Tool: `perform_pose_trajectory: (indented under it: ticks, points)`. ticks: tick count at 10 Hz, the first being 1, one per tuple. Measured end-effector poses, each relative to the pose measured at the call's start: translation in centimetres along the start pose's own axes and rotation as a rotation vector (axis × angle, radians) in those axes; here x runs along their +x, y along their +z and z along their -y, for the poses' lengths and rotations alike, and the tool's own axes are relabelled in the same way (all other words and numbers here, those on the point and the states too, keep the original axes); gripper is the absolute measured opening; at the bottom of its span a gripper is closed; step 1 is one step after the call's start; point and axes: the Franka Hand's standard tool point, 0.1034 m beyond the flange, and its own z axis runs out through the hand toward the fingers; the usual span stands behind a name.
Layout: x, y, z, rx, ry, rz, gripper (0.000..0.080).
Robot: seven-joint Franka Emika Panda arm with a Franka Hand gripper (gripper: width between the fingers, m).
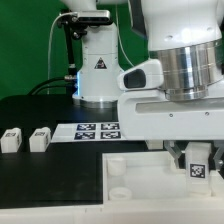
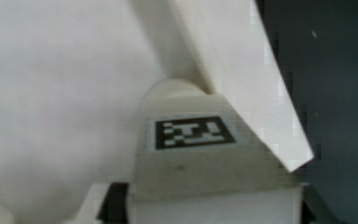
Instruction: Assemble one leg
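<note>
Step in hand: fitting one leg to the panel's corner socket. Whether it is seated yet I cannot tell.

- The gripper [image 1: 196, 163] hangs over the white square panel [image 1: 165, 205], toward the desk's [image 1: 50, 185] edge at the exterior view's right, near the front corner.
- Its fingers are closed narrow on the leg [image 1: 197, 171], tag facing outward. The wrist view shows the same leg [image 2: 194, 150] running out from between the fingers, tag in the middle, with the panel's white face and edge behind it. The fingers themselves barely show there, so I judge the hold from the exterior view.
- I cannot tell whether the leg's lower end touches the panel or is just above it. Either way it is close.

Count:
- Legs: three in sight. One is in the gripper. Two lie loose side by side near the desk's edge at the exterior view's left, the first [image 1: 12, 139] and the second [image 1: 40, 137], well apart from the panel.
- Panel: one. Two round socket shapes [image 1: 118, 190] show along its side at the exterior view's left; they are blurred.
- The marker board [image 1: 97, 130]: one, lying flat at mid-desk and carrying several tags.

Next move, as a judgement: make sure the leg is in its corner socket, setting it there if it is not, and turn it. The round socket shows at the leg's far end in the wrist view. Then open, turn back and grip again, keeping it upright, and turn it home without dragging the panel.
</note>
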Motion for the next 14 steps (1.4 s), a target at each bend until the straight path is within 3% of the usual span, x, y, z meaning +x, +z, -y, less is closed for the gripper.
perform_pose_trajectory:
  ticks: [1, 3, 5, 6, 8, 9, 10, 11, 14]
  points:
    - [0.05, 0.03, -0.14, 0.001, 0.179, 0.001, 0.0298]
    - [-0.31, 0.13, -0.33, 0.035, 0.582, 0.026, 0.0298]
    - [-0.38, 0.13, -0.26, 0.052, 0.801, 0.056, 0.0298]
    - [-0.39, 0.15, -0.27, 0.052, 0.757, 0.055, 0.0298]
    - [-0.46, 0.23, -0.25, 0.051, 0.725, 0.054, 0.0541]
    - [-0.57, 0.28, -0.25, 0.043, 0.539, 0.043, 0.0541]
    - [-0.68, 0.24, -0.25, 0.026, 0.306, 0.037, 0.0631]
    - [-0.9, 0.08, -0.12, 0.007, 0.162, 0.049, 0.0644]
    - [-0.59, 0.17, -0.24, 0.01, -0.182, 0.037, 0.0649]
